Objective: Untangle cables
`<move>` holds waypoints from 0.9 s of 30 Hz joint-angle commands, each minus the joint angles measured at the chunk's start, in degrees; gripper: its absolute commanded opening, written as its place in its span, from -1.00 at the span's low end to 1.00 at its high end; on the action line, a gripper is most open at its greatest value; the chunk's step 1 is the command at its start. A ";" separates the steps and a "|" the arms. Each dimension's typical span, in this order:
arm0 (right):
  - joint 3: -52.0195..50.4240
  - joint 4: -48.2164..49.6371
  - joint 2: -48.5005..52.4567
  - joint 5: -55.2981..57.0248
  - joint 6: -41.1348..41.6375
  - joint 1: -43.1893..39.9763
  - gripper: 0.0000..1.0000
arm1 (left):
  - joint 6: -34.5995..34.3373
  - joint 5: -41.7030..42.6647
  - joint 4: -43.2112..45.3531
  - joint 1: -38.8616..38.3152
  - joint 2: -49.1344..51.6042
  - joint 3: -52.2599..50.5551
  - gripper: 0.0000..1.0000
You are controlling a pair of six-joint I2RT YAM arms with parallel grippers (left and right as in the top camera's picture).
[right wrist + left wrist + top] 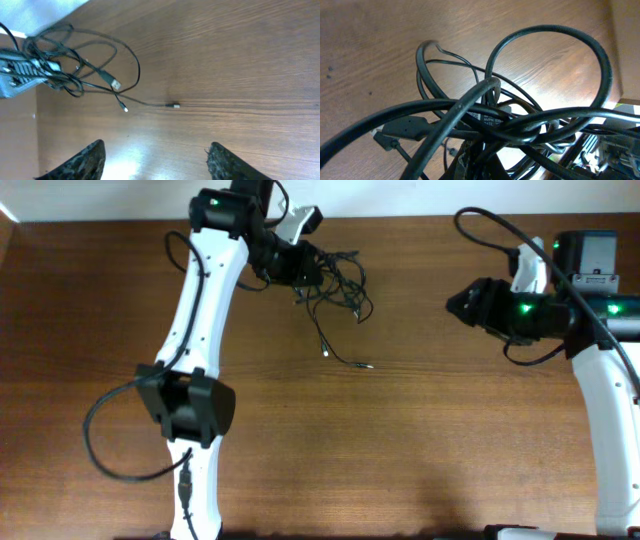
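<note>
Two tools: left tool [312, 272] clenched on one tangle of cables [347, 292], right tool [156, 154] released, empty.

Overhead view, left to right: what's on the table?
left arm → cables → right gripper → right arm

table [420, 440]: brown wood grain | wall [400, 198]: white strip at far edge | light: soft glare [135, 155] on wood
</note>
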 commanded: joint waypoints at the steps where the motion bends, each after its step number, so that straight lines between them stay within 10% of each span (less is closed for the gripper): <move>1: 0.17 -0.02 -0.42 -1.84 -2.34 3.34 0.45 | 0.66 2.99 0.39 -0.33 -7.65 0.59 -1.00; 27: 0.07 -4.46 2.03 0.79 -10.93 12.48 0.47 | -1.75 1.29 0.22 -0.33 -8.13 0.57 -1.00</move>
